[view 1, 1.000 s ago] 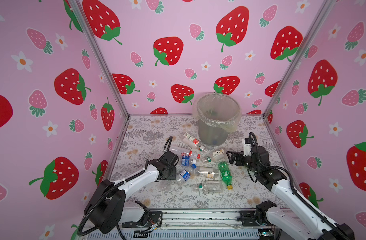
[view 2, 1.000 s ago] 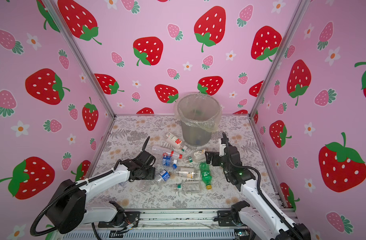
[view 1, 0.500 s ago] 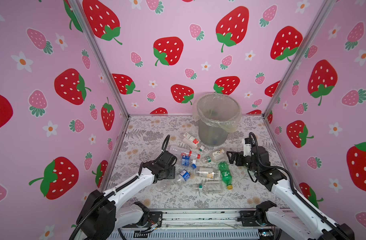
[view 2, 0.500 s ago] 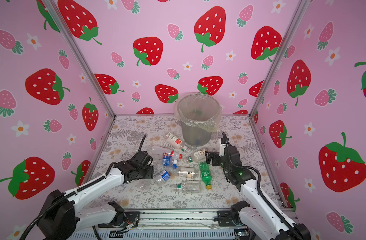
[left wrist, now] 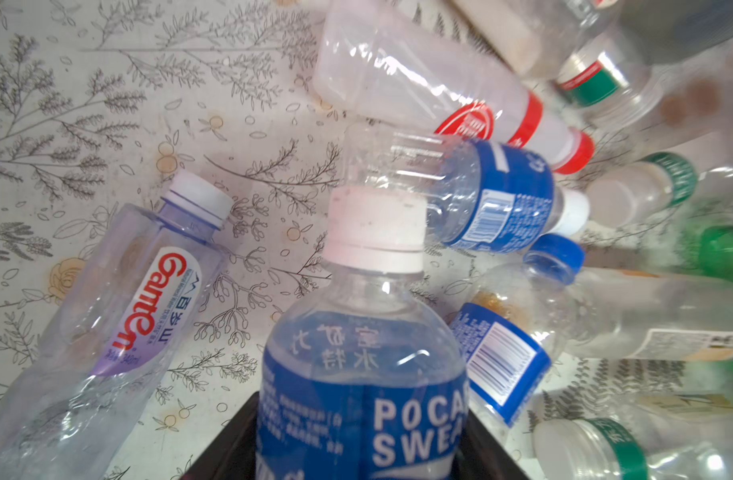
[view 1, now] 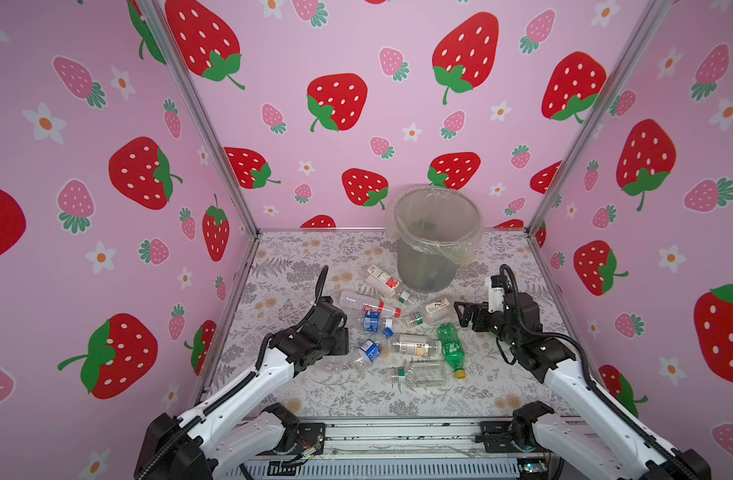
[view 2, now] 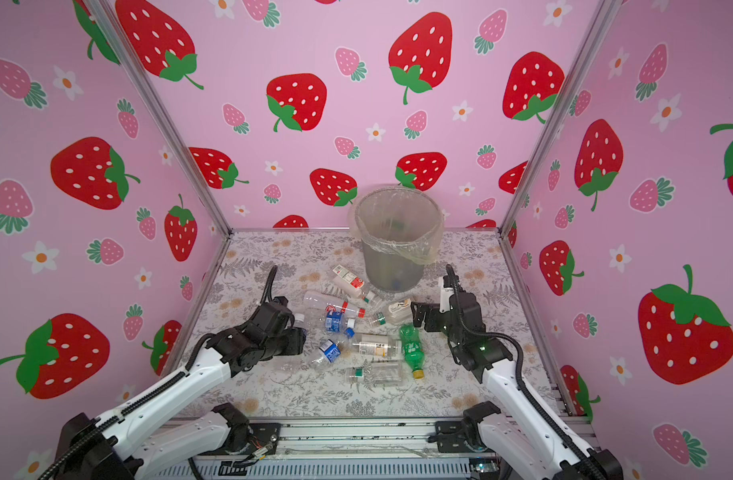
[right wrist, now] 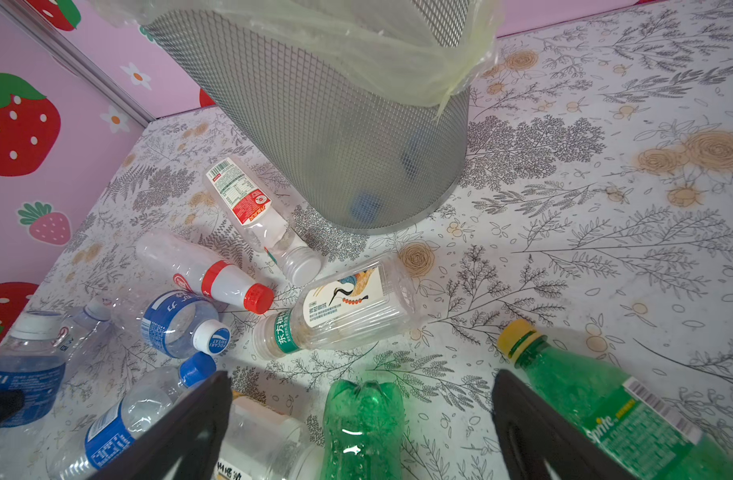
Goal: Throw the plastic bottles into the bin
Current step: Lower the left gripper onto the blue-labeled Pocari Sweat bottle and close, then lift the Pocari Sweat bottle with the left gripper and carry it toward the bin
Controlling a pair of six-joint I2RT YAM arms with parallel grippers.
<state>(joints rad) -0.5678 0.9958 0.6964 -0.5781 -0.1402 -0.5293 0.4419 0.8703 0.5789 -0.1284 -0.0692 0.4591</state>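
The left jaws are closed on a Pocari Sweat bottle, gripping its blue-labelled body from both sides. The bottle's long axis runs straight out ahead of them, white cap leading. It is clear plastic and looks nearly empty, so I judge it light and apt to dent or slip under a hard squeeze. Whether it rests on the bench or hangs clear of it cannot be told. In both top views this grasp sits well apart from the bin, at the edge of the bottle scatter farthest from it. The bin lies ahead of the cap and off to one side, its lined rim higher than the jaws. The coming move, as I read it, is therefore a lift and a swing over the loose bottles toward that rim. A clear Ganten bottle lies just beside the held one, on the flank turned away from the bin. Another blue-labelled bottle lies crosswise just past the cap, toward the bin. The right jaws are spread wide and hold nothing. They are nearer the bin than the left jaws, and a green bottle lies between them with its base toward the bin.
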